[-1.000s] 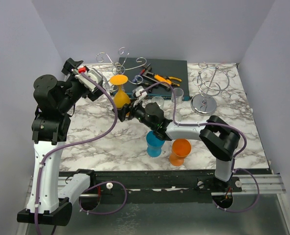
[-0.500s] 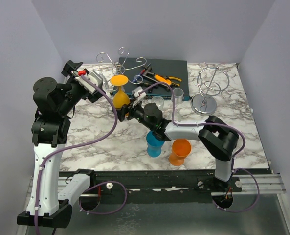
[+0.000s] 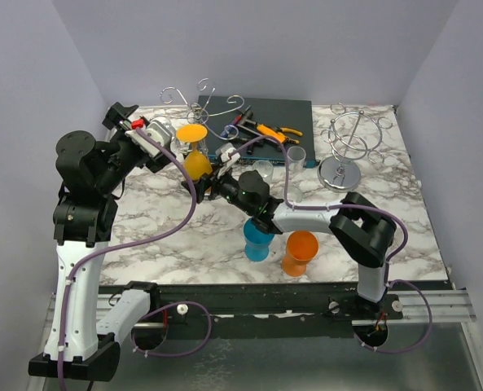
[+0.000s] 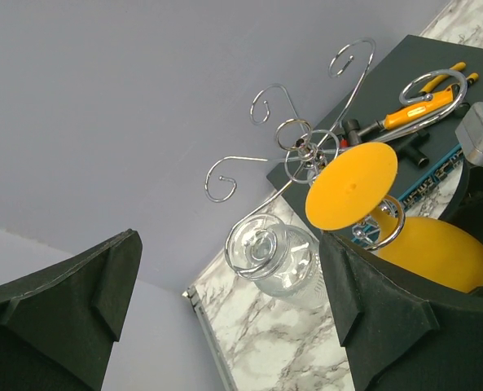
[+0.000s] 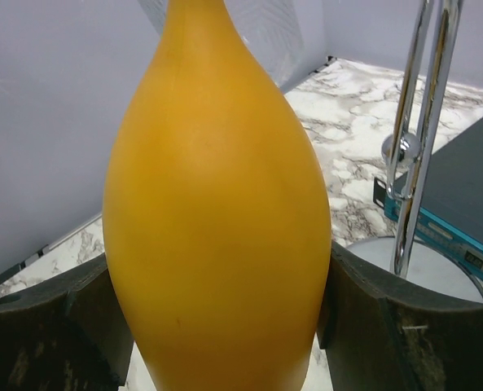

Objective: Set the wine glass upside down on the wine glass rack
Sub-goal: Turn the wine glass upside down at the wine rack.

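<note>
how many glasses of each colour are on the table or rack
yellow glass: 1
blue glass: 1
orange glass: 1
clear glasses: 4
total: 7

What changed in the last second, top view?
The right gripper, shut on the yellow wine glass, carried it slightly left, closer to the left wine glass rack. The left gripper, open beside that rack, barely shifted. The blue glass, orange glass and right rack stayed put.
</note>
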### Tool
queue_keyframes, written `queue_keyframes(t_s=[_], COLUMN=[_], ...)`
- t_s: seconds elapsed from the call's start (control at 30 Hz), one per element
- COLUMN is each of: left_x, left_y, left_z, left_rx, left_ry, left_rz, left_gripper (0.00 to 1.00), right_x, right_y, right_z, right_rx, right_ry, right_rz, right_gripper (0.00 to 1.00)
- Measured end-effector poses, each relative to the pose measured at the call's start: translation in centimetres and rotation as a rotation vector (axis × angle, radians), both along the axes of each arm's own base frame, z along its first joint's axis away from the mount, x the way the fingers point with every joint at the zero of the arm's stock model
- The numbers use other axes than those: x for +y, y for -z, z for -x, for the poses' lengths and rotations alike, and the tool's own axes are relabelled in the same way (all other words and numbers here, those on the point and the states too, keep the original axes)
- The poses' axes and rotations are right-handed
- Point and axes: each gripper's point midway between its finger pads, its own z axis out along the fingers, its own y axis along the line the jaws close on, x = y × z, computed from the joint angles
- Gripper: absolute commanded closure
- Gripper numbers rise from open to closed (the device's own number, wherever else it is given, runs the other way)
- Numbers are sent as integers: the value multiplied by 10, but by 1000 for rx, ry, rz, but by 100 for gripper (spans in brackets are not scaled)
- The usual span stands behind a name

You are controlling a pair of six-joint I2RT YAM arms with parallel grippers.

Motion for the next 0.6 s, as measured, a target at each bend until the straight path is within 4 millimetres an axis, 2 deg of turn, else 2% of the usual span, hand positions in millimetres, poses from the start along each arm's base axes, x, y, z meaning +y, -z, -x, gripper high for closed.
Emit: queue_keyframes(t_s=[0.27,0.6], left_x=[0,0], left_y=[-1,-1], left_z=[2,2], left_rx=[-5,-5], left_ry=[0,0], left_rz=[0,0], left_gripper=[1,1], right_x=[11,18], right_y=[-11,-10], right_z=[0,5], right_rx=[-22,-39], right_ry=[-34,-86], right_rz=[-19,-6], right_gripper=[32,32])
